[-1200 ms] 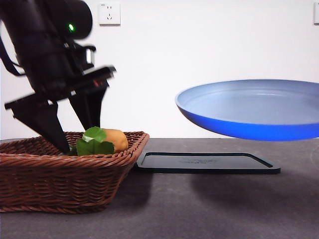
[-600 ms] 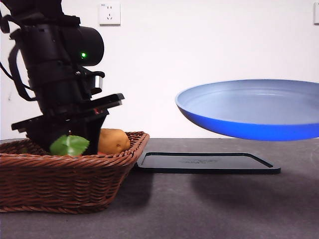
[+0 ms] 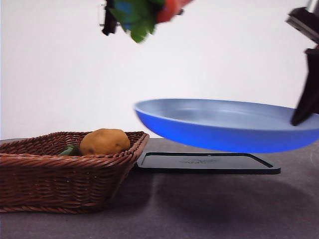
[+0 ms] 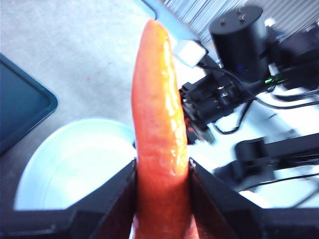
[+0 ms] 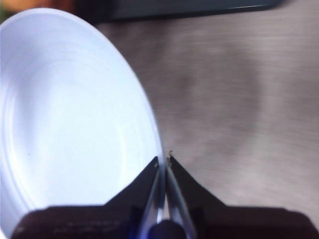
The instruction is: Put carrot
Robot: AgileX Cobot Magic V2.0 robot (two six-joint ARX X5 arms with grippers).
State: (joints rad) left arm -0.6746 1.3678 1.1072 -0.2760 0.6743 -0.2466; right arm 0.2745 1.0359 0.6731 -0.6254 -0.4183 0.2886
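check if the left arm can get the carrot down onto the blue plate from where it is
Probably yes: the left end effector holds the carrot high above the blue plate, which the right end effector holds up by its rim, nothing between.

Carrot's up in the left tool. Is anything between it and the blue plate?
Nothing visible. The left tool holds the carrot high, above the plate's left part, with open air between; the right tool grips only the plate's rim.

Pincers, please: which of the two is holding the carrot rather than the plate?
The left pincer, clamped on the red-orange carrot high above the plate; the right pincer grips the blue plate's rim.
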